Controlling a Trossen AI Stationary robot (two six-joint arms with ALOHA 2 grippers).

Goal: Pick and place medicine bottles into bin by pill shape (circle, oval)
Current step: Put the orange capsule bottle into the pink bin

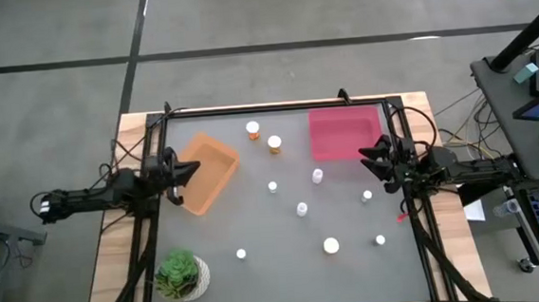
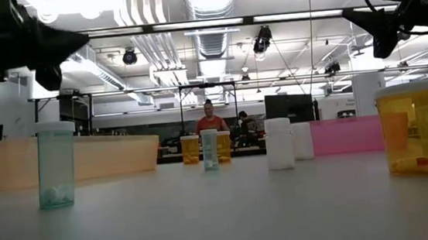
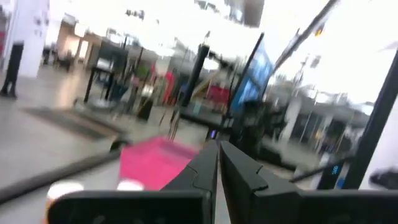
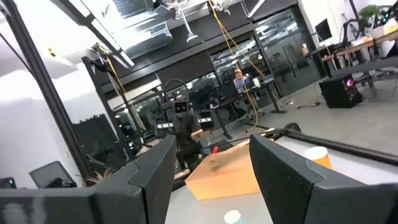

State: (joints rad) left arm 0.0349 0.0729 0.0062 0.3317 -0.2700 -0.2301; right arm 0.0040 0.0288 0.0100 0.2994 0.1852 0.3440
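Observation:
Several small medicine bottles stand upright on the grey table. Two orange ones (image 1: 253,129) (image 1: 275,144) stand between the bins, and white-capped ones (image 1: 302,209) (image 1: 331,246) are scattered across the middle and near side. My left gripper (image 1: 195,168) is shut and empty, in the air over the orange bin (image 1: 227,159); its fingers meet in the left wrist view (image 3: 219,152). My right gripper (image 1: 365,155) is open and empty, in the air by the near right corner of the pink bin (image 1: 344,134); its fingers stand apart in the right wrist view (image 4: 211,158).
A potted green plant (image 1: 180,274) stands at the near left corner. A black frame (image 1: 276,105) runs around the table. In the low view a clear bottle (image 2: 55,165) and an orange bottle (image 2: 414,130) stand nearest. People sit in the room beyond the table (image 2: 210,122).

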